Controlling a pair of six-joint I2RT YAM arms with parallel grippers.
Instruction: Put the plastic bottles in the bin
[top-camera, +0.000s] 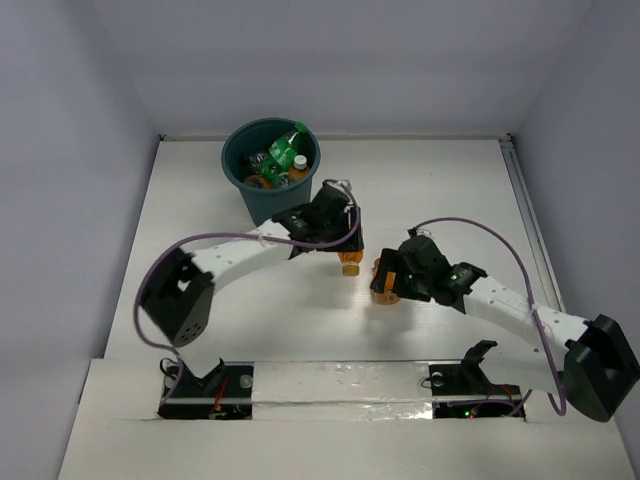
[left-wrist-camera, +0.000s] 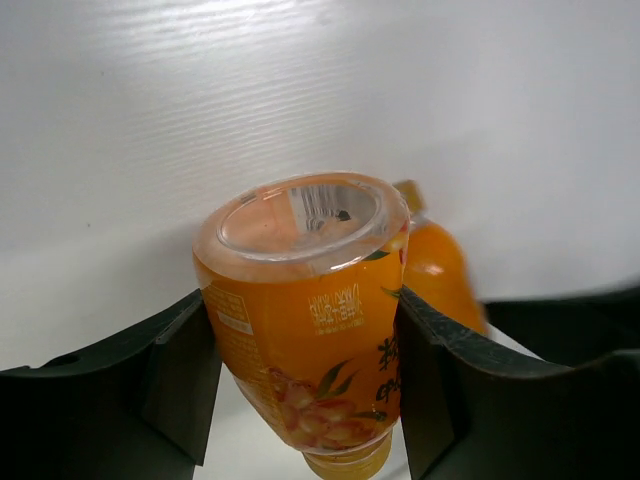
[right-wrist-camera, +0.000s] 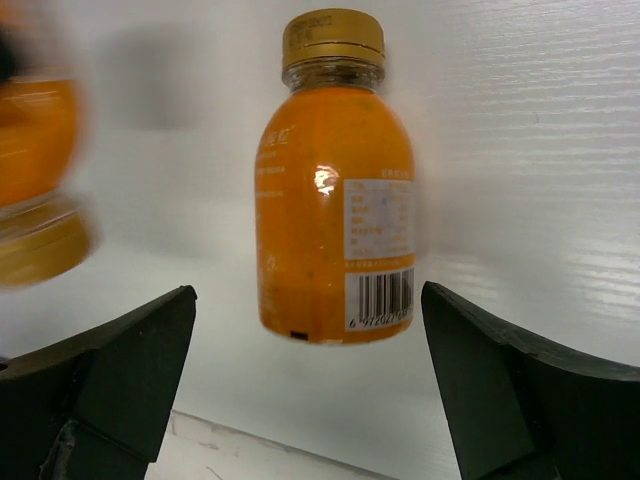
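Left arm (top-camera: 235, 251) and right arm (top-camera: 515, 305) both white with big black joints, thin purple cable (top-camera: 465, 220) looping over each, chunky black fingers (left-wrist-camera: 180, 385) shaped like wedges.

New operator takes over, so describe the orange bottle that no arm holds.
From the dark teal round plastic bin at the white table's far side, come toward the right arm's open jaws. The orange plastic bottle with a gold cap lies on the table between them. Its orange neighbour is clamped in the left arm's jaws; this one lies loose, showing a white barcode label.
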